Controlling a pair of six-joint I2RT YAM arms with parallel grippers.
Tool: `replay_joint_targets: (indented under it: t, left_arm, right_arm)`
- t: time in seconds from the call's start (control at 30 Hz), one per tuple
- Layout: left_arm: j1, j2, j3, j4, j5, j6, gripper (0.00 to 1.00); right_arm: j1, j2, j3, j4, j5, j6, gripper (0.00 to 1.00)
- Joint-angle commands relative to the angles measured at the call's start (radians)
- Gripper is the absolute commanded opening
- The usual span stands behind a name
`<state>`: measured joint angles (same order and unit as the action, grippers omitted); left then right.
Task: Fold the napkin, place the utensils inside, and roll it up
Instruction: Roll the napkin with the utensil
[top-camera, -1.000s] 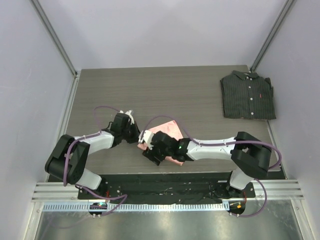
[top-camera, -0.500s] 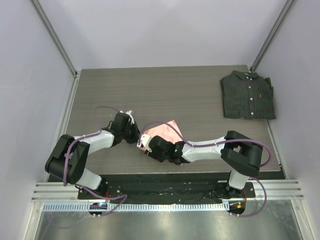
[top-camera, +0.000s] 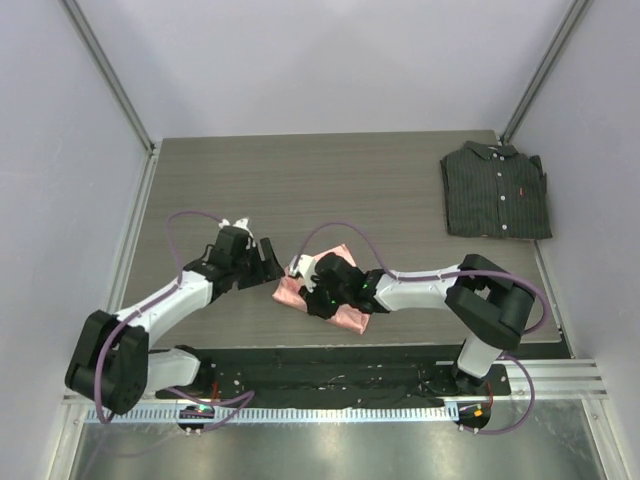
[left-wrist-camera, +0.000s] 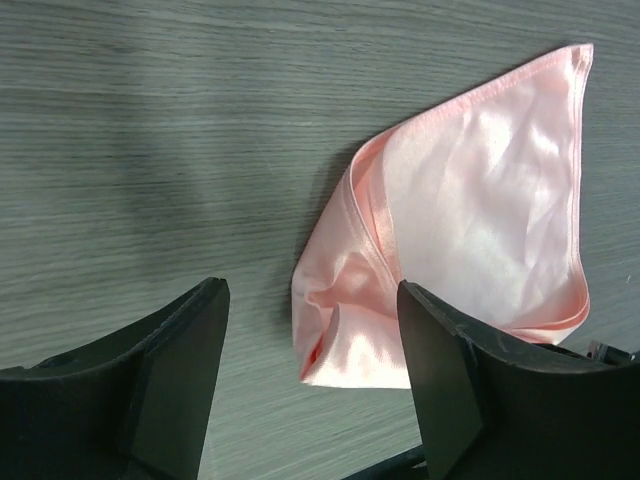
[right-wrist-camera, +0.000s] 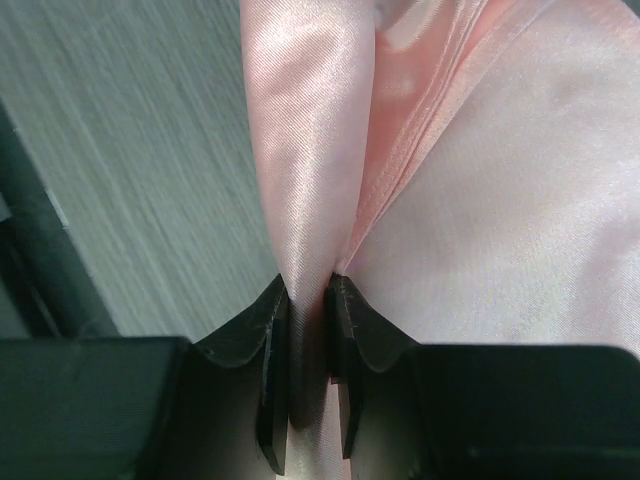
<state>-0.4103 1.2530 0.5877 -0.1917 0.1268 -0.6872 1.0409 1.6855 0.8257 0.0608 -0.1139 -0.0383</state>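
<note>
Left gripper (left-wrist-camera: 310, 320) has backed off left, wide open, while right gripper (right-wrist-camera: 308, 300) pinches the satin napkin (left-wrist-camera: 480, 190) fold, so folding's still underway imo.

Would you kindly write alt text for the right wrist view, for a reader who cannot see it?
Close up, the right gripper is shut on a raised fold of the shiny salmon-pink napkin. More napkin fills the right of the frame; grey wood-grain table shows at the left.
</note>
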Motion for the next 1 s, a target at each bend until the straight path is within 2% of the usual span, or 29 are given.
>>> replay_joint_targets:
  t: [0.0,0.17,0.33,0.5,0.83,0.93,0.97]
  left_arm:
    - [0.004,-0.081,-0.031,-0.071,-0.069,0.008,0.73]
    - [0.002,-0.214,-0.11,0.029,0.011,-0.008,0.7]
    - [0.002,-0.265,-0.178,0.133,0.117,-0.021,0.63]
    - [0.002,-0.219,-0.201,0.231,0.184,-0.025,0.58]
    - [0.002,-0.069,-0.241,0.415,0.241,-0.049,0.45]
    - [0.002,-0.015,-0.252,0.483,0.243,-0.063,0.37]
    - [0.002,0.0,-0.253,0.495,0.24,-0.066,0.29]
  right_arm:
    - [-0.042,-0.001,-0.056,-0.007,-0.268,0.118,0.25]
    - [-0.134,0.011,-0.088,0.083,-0.47,0.184,0.25]
    - [-0.208,0.078,-0.103,0.158,-0.59,0.242,0.24]
    - [-0.274,0.147,-0.109,0.252,-0.693,0.287,0.24]
    - [-0.321,0.237,-0.105,0.304,-0.733,0.307,0.23]
    - [-0.323,0.243,-0.105,0.304,-0.728,0.305,0.24]
    - [-0.324,0.246,-0.102,0.3,-0.724,0.305,0.24]
